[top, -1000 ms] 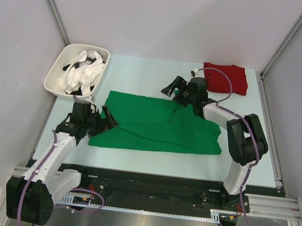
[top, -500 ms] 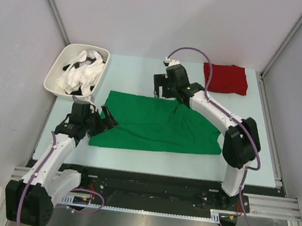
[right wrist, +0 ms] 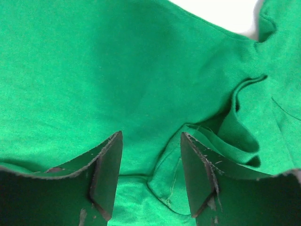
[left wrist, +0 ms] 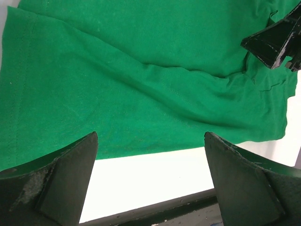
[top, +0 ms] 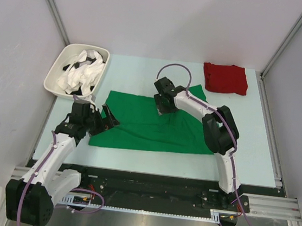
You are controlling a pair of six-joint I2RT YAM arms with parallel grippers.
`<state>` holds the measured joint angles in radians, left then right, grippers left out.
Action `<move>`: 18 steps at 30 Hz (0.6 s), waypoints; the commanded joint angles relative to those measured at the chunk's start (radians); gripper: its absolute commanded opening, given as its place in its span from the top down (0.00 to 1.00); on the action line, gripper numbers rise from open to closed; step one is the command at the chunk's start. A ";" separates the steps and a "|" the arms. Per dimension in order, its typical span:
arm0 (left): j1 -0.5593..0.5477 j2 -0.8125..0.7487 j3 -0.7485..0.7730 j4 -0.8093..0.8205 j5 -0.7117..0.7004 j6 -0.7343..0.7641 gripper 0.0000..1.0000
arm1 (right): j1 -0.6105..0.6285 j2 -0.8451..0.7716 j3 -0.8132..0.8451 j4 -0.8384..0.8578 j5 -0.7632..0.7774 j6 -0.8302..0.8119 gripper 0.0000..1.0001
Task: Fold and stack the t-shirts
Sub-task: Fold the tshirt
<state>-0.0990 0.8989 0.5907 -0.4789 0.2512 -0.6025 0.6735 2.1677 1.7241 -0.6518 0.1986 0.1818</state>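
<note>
Folding green t-shirt, mid-step: right gripper pressed onto its upper middle, jaws part-closed about a raised cloth fold; firm hold cannot be told. Left gripper spread wide, empty, at shirt's left edge. Red t-shirt folded beyond, right. Next: secure pinch. Right wrist view alone shows the fold.

a: any writing, label or number you can read in these views?

b: none. the green t-shirt shows only plain cloth and seams, in the overhead view and in both wrist views.

a: and the dark red t-shirt?

b: plain too, no print or tag that can be read.

a: the arms or the frame?

b: nothing legible there; any marks are too small to make out.
</note>
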 commanded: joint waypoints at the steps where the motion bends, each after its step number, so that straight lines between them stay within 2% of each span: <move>1: -0.002 0.001 -0.005 0.040 0.037 0.006 0.00 | 0.000 0.009 0.061 -0.032 0.085 -0.008 0.44; 11: -0.002 0.012 -0.009 0.048 0.039 0.007 0.00 | -0.005 0.012 0.037 -0.048 0.142 -0.010 0.46; 16: -0.004 0.008 -0.008 0.042 0.031 0.009 0.00 | -0.009 0.012 0.012 -0.036 0.140 -0.004 0.60; 18: -0.002 0.011 -0.009 0.043 0.033 0.009 0.00 | -0.012 0.014 0.009 -0.039 0.140 -0.001 0.62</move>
<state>-0.0990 0.9154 0.5846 -0.4694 0.2684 -0.6022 0.6693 2.1700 1.7390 -0.6891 0.3168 0.1814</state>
